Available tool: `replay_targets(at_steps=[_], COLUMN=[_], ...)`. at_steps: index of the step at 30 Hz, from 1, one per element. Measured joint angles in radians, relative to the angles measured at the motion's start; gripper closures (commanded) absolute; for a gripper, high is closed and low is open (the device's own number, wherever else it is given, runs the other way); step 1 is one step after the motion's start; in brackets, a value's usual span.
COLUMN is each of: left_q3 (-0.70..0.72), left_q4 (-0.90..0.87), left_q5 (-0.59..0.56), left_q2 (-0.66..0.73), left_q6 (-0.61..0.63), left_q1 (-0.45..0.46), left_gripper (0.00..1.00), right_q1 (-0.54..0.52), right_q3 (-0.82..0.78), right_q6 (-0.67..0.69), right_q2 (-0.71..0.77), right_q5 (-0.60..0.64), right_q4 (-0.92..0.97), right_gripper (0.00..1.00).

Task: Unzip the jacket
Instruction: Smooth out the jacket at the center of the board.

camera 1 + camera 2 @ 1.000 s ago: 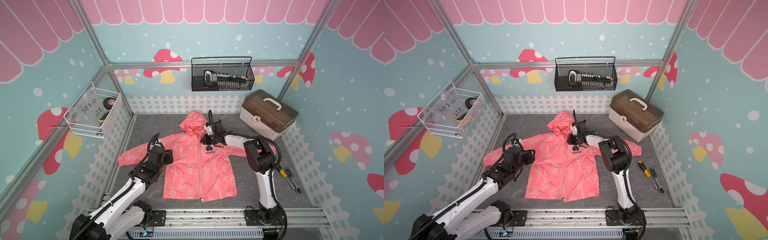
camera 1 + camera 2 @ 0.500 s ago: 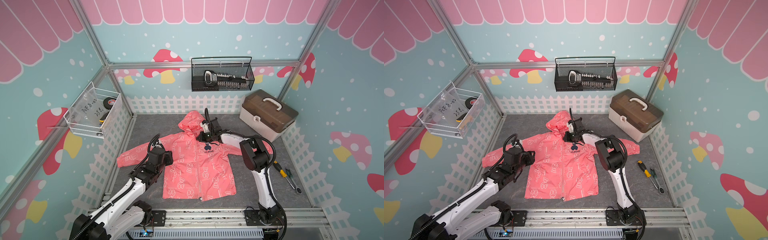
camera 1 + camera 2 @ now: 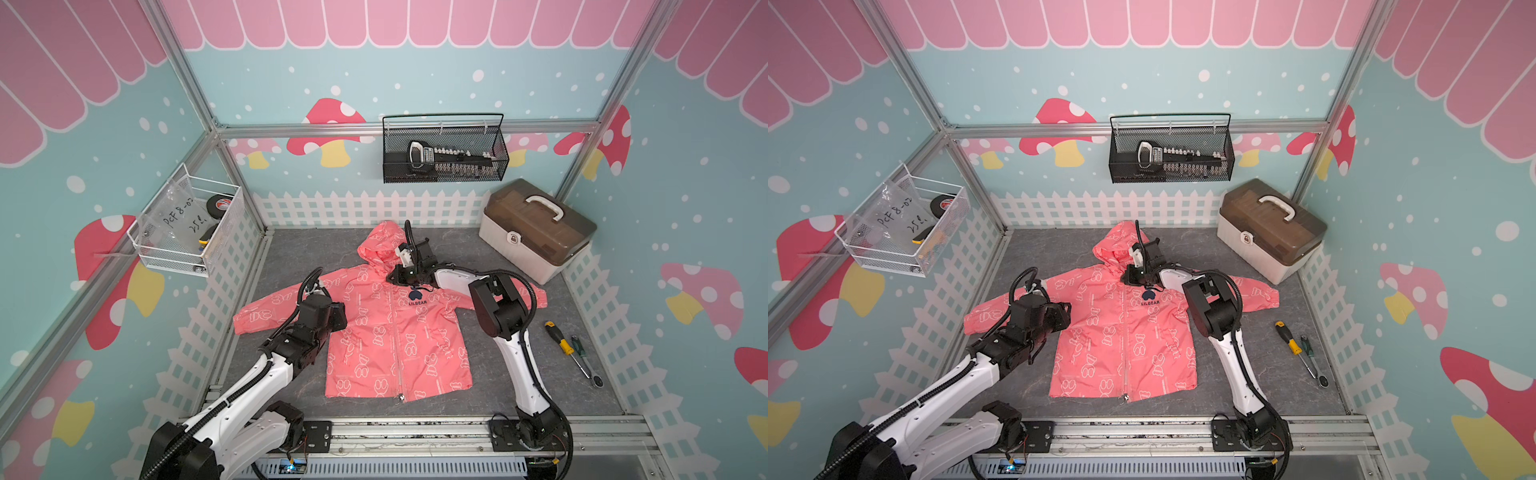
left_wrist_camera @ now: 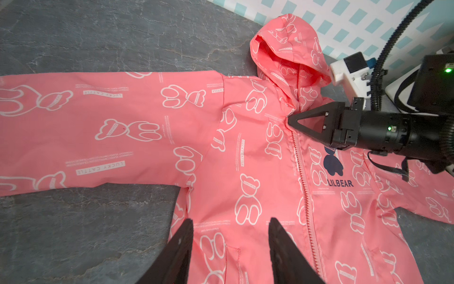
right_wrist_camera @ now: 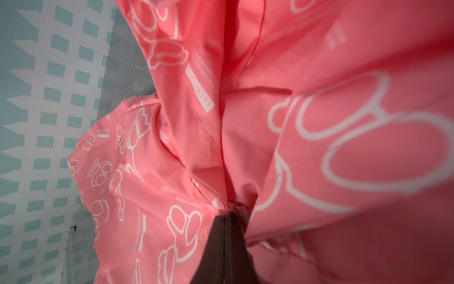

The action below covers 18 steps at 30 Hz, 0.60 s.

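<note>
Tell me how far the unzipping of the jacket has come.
Done: the jacket lies flat, front up, and the right gripper is shut on it at the top of the zipper. In hand: that grip; whether it has the pull is hidden. The left gripper hovers open over the front. Left: all the unzipping; the teeth are closed down to the hem.

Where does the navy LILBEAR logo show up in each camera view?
Both top views: logo on the jacket chest, beside the zipper.
Left wrist: logo beside the zipper, next to the right gripper.
Right wrist: not in it.
Shared landmark: right gripper, shut on the jacket at the zipper's top.
</note>
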<state>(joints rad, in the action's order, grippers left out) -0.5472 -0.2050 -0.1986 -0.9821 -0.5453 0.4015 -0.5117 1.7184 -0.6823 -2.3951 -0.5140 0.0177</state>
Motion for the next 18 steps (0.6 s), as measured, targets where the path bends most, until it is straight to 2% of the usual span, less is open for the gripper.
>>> replay_targets(at_steps=[2, 5, 6, 11, 14, 16, 18], left_q3=[0.001, 0.008, 0.009, 0.01, 0.01, 0.01, 0.011], left_q4=[0.0, -0.002, -0.003, -0.005, 0.005, 0.024, 0.069], left_q5=[0.0, 0.005, 0.006, 0.008, 0.007, 0.006, -0.003], left_q2=[0.0, 0.005, 0.01, 0.074, 0.137, 0.176, 0.215], left_q6=[0.001, 0.008, 0.018, 0.061, 0.111, 0.143, 0.168], left_q1=[0.0, 0.0, 0.0, 0.0, 0.0, 0.0, 0.0], left_gripper=[0.43, 0.2, 0.16, 0.11, 0.09, 0.02, 0.01], right_q1=[0.0, 0.0, 0.0, 0.002, 0.009, 0.018, 0.028], right_q3=[0.0, -0.018, -0.037, -0.183, -0.261, -0.304, -0.352], right_q6=[0.0, 0.008, 0.017, 0.101, 0.173, 0.232, 0.297], right_q2=[0.0, 0.008, 0.023, 0.195, 0.365, 0.501, 0.646], right_q5=[-0.001, -0.001, 0.003, 0.044, 0.087, 0.13, 0.185], right_q4=[-0.003, -0.017, -0.019, 0.054, 0.107, 0.134, 0.143], right_gripper=[1.0, 1.0, 0.99, 0.96, 0.95, 0.93, 0.91])
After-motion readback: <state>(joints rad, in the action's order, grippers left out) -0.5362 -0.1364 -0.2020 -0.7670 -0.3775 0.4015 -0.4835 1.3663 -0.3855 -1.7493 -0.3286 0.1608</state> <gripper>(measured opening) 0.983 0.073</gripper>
